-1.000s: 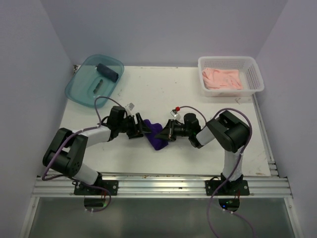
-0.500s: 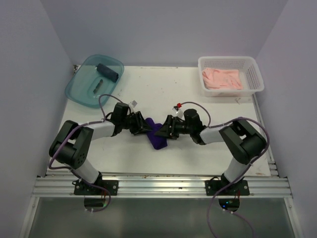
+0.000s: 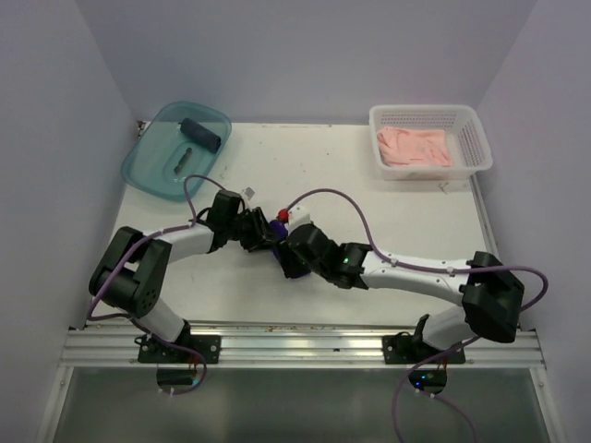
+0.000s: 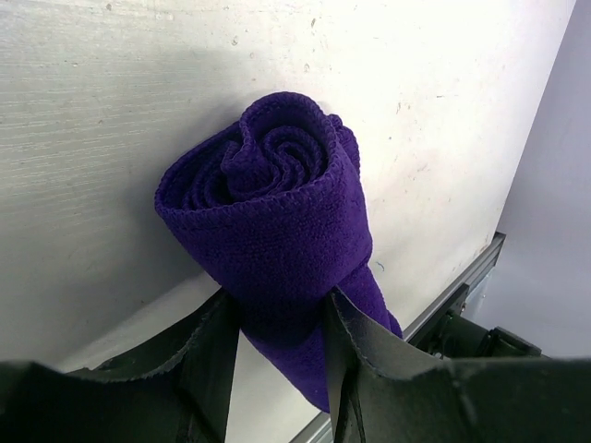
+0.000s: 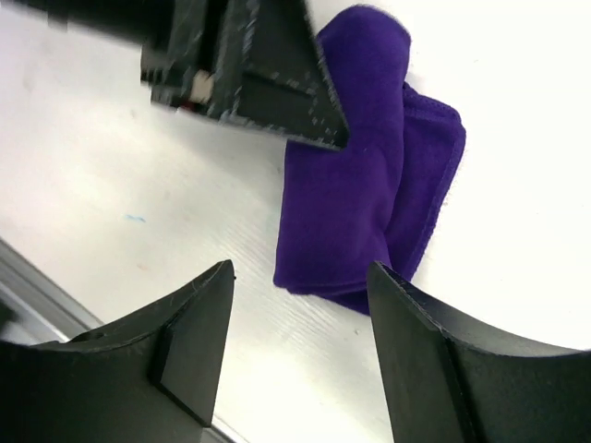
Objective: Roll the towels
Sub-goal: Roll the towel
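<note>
My left tool (image 4: 282,305), half closed, clamped the purple roll (image 4: 277,194) mid-way on the surface (image 3: 369,185). My right tool (image 5: 297,277) stood open and empty at its 4 o'clock. If the clamp slipped, the tail could unroll.

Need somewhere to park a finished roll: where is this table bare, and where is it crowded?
Bare: the far table between the teal tub and white basket, and the right side between that basket and the right arm. Crowded: the centre, where the left tool clamps the purple towel and the open right tool hangs over it.
</note>
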Robot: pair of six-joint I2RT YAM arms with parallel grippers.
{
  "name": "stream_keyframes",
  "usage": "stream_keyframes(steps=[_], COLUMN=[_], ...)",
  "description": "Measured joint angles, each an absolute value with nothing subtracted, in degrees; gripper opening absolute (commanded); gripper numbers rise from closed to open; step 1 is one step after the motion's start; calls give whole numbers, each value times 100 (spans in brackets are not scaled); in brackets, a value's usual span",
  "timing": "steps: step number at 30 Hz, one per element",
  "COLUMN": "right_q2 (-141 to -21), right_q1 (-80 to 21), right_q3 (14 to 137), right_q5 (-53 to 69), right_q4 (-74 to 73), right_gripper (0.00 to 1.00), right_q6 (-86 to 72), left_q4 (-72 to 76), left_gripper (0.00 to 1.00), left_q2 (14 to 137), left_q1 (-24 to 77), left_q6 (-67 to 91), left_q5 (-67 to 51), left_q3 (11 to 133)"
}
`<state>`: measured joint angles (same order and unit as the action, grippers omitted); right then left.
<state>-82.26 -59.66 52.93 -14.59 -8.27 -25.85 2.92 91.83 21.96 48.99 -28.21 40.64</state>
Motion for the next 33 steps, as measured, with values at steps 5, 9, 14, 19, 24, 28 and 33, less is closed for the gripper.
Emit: stream_keyframes(steps=[5, 9, 14, 19, 24, 28, 33], right_q2=[-8888, -9365, -10020, -10464, -10449, -9979, -9159], right_q1=[-6956, -7247, -7249, -7249, -7201, -6842, -6114], right_q3=[5658, 5780, 6090, 6226, 6224, 5907, 5297], right_q5=[-2923, -3363, -3850, -4283, -4274, -3599, -2502], right_q4=[-1227, -1223, -1210, -1203, -1205, -1022, -635], right_gripper=[67, 68, 65, 31, 0, 0, 0], right_q6=[-1752, -1323, -939, -790, -954, -1288, -1927], left_q4=[235, 211, 128, 71, -113, -373, -473], left_gripper=[42, 42, 42, 43, 64, 75, 84], left_q2=[9166, 9164, 9146, 9115, 9035, 8729, 8444], left_q1=[2222, 2222, 2222, 2222, 2222, 2220, 2220], left_q6=[4899, 4899, 4899, 4899, 4884, 4842, 4823], left_q5=[-2766, -2753, -2698, -2652, -2600, -2475, -2482], left_q3=[4077, 4086, 4104, 4106, 4136, 4139, 4143])
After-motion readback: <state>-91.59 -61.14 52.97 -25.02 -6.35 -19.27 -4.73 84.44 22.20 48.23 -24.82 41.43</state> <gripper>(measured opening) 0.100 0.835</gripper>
